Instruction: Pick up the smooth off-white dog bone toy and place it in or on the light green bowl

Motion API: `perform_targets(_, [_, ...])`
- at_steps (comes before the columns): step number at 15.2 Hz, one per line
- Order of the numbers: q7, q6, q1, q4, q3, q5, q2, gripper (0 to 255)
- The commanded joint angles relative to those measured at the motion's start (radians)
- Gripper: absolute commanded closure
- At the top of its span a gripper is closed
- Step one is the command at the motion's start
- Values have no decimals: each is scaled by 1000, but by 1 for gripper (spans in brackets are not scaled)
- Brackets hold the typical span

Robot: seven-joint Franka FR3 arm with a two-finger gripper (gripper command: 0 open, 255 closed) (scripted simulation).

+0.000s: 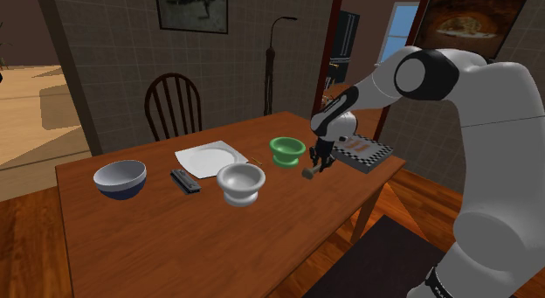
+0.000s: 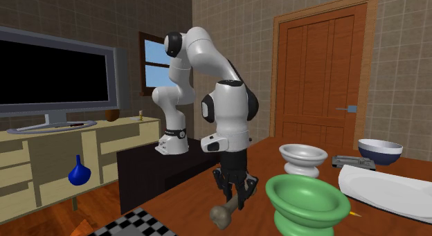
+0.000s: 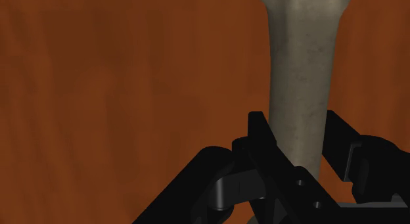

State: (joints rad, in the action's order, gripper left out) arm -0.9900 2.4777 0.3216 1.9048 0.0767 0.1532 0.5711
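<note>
Dog bone toy (image 3: 302, 71) is clamped in the tool (image 3: 296, 121); grasping looks done, moving it into the green bowl (image 2: 298, 208) alongside remains

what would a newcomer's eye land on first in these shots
The black gripper, its fingers shut around a pale grey-white bone-shaped toy over the reddish-brown wooden table. Right beside it, toward the second exterior view's right, stands a bright green pedestal bowl. A pale grey pedestal bowl and a dark blue bowl sit farther along the table.
</note>
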Motion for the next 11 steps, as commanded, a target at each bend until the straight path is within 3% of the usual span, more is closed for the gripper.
perform_targets(1, [-2,-18,-1,-1,3,-3,-18,255])
perform_targets(11, [-18,-115,-8,-3,14,-21,-113,255])
